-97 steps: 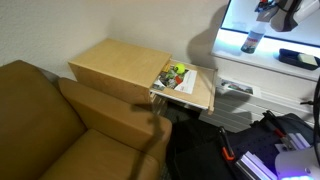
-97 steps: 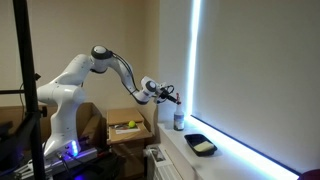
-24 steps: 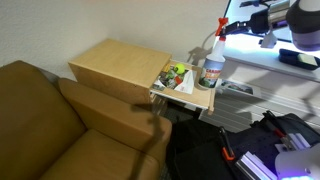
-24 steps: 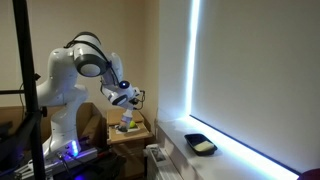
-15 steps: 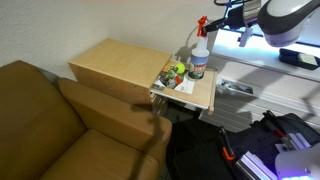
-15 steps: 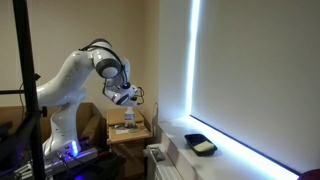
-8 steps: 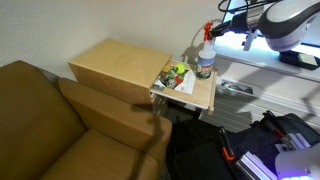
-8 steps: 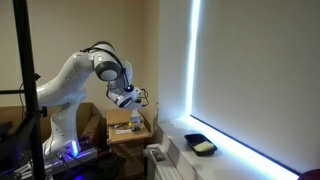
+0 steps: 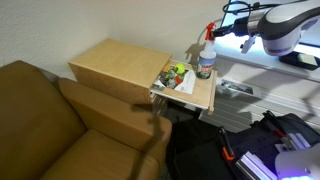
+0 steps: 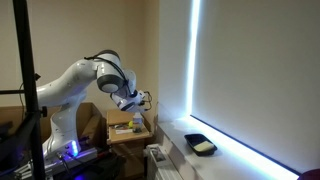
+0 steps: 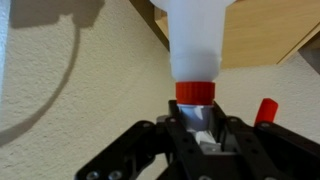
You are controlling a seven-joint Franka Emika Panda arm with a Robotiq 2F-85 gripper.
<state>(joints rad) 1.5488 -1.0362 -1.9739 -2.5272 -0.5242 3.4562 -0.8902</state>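
Note:
A white spray bottle [image 9: 206, 64] with a red collar and red trigger hangs upright from my gripper [image 9: 217, 32], which is shut on its spray head. Its base is at or just above the far corner of the wooden cabinet's pulled-out top drawer; I cannot tell if it touches. In the other exterior view the gripper [image 10: 141, 101] holds the bottle [image 10: 137, 122] over the same drawer. The wrist view shows the bottle body [image 11: 200, 35], its red collar [image 11: 196, 92] and the red trigger [image 11: 265, 110], with the gripper [image 11: 197, 128] clamped round the head.
A pile of small colourful items [image 9: 175, 74] lies in the drawer beside the bottle. The large wooden cabinet [image 9: 118, 65] and a brown sofa [image 9: 50, 125] stand side by side. A black tray [image 10: 201, 145] rests on the bright window ledge. Dark bags [image 9: 255, 150] cover the floor.
The bottle and gripper have moved from the window ledge to the drawer's far corner and slightly lower. The arm's elbow has dropped.

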